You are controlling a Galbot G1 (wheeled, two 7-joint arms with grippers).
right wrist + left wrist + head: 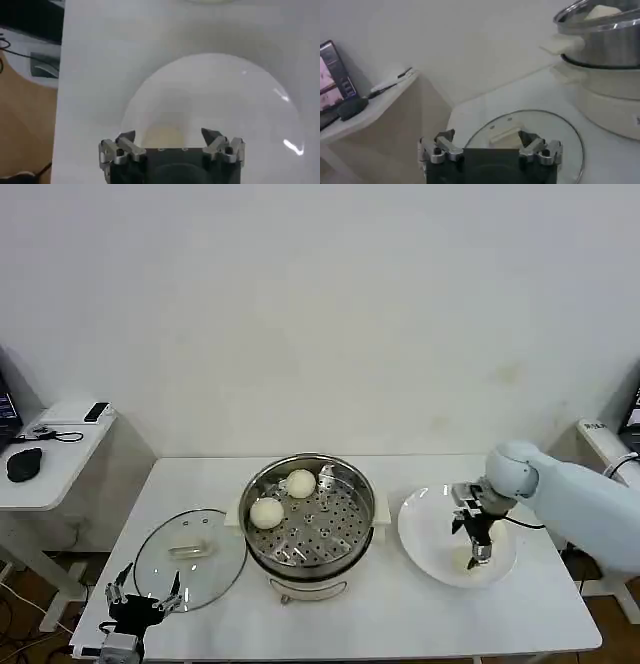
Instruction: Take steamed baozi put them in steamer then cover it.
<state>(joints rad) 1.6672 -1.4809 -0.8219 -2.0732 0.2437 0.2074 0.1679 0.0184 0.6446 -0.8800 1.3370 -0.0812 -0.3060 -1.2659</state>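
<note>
The steamer [345,534], a shiny perforated basket on a white pot base [615,100], stands mid-table with two steamed baozi [301,483] [266,512] inside. One of them shows over the steamer rim [605,35] as a pale bun [602,11]. The cover [190,557], a glass lid with a pale handle [507,135], lies flat left of the steamer. My left gripper [140,599] [488,142] hovers open near the lid's front edge. My right gripper [479,559] [168,135] is open, lowered over the white plate [430,529], above a baozi [167,132].
A low side table [50,474] with a mouse, a phone and a laptop screen [332,75] stands left of the work table. The plate's wide rim [225,85] surrounds my right gripper. Bare tabletop runs along the front edge.
</note>
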